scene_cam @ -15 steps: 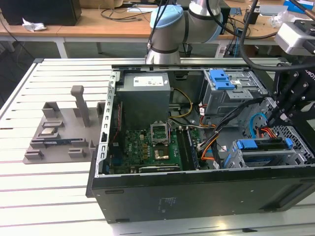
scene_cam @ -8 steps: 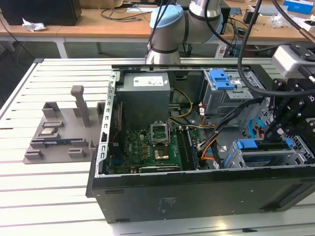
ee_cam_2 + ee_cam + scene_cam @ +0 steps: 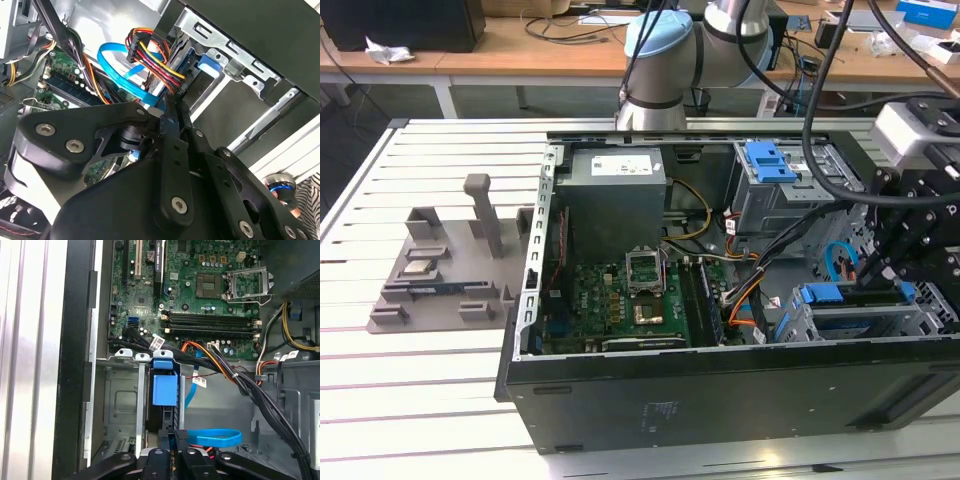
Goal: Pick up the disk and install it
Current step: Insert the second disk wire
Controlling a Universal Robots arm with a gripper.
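Note:
The disk [image 3: 164,389] stands on edge in a slot of the metal drive cage [image 3: 122,405] at the front corner of the open computer case. Its blue plastic frame faces up in the first wrist view, and its silver body is mostly hidden in the slot. In the exterior view the disk [image 3: 832,294] shows as a blue piece on top of the cage at the right. My gripper [image 3: 177,436] hangs right at the disk's near end, with its black fingers [image 3: 170,120] pressed together and nothing between them. I cannot tell whether the tips touch the disk.
Bundled power cables [image 3: 150,55] and a blue data cable [image 3: 215,437] lie close beside the gripper. The motherboard [image 3: 620,300], the grey power-supply box [image 3: 616,185] and an upper bay with a blue clip [image 3: 768,160] sit inside the case. A grey parts fixture [image 3: 440,270] lies on the exterior view's left.

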